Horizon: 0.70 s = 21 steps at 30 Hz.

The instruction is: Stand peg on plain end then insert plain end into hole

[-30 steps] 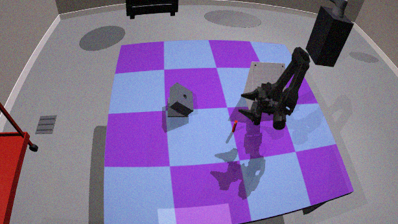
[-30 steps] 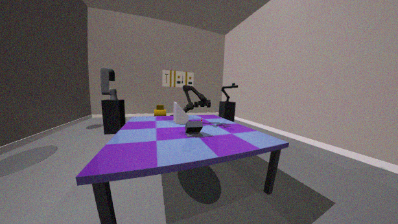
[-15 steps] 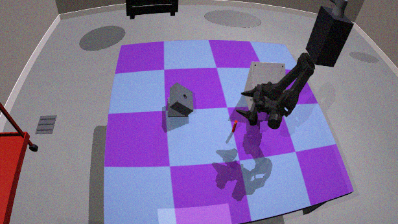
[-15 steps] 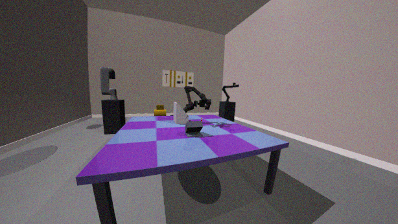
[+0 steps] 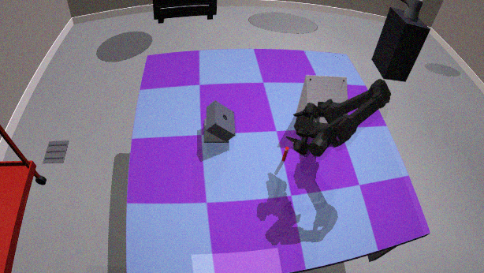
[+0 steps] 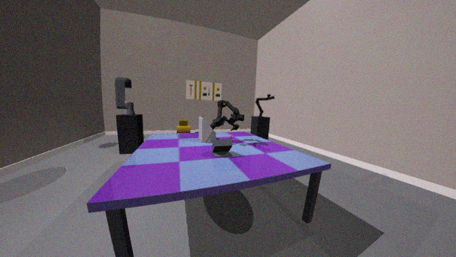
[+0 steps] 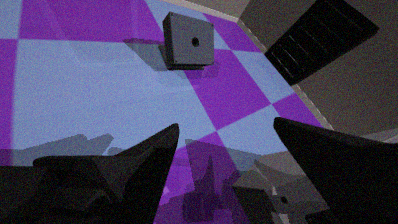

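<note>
The red peg stands upright on the table, and its thin shadow runs from its base. Its white band is too small to make out clearly. The peg does not show in the wrist view. My gripper is open and empty, raised above the table, off to the peg's side and clear of it. The grey block with the sloped panel stands apart from the peg. Its one dark hole is empty and shows in the top view and the wrist view.
A tall pale wedge-shaped board stands on the checkered table close to the arm, partly hidden by it in the top view. A red cart stands on the floor beside the table.
</note>
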### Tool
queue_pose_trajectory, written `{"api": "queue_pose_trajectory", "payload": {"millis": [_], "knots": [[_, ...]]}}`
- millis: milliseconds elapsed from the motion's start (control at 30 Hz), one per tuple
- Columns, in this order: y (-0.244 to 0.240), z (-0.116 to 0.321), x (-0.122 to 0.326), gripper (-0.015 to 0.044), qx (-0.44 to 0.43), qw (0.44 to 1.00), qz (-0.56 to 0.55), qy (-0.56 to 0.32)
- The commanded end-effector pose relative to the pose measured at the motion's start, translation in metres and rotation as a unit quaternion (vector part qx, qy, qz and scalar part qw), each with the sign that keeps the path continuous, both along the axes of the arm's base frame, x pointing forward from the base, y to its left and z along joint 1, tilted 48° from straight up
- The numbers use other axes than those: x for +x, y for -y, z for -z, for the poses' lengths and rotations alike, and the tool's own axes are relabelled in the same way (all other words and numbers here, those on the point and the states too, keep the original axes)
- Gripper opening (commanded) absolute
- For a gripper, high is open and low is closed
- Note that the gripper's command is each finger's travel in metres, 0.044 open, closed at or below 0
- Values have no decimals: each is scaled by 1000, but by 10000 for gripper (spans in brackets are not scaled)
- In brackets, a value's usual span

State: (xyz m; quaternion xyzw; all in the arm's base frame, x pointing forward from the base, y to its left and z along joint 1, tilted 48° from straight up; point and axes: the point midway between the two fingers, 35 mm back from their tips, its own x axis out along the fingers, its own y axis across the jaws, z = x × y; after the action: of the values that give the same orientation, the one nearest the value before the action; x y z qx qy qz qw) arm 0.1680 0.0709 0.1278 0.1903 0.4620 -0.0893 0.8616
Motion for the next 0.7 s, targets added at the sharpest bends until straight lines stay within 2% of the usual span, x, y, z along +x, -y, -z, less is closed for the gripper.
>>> {"api": "queue_pose_trajectory", "payload": {"millis": [0,333,667], "knots": [[-4,9,-3,440,3,997,-33,-69],[-16,21,-8,440,63,974,-98,-196],[-29,17,-3,440,180,933,-150,-272]]}}
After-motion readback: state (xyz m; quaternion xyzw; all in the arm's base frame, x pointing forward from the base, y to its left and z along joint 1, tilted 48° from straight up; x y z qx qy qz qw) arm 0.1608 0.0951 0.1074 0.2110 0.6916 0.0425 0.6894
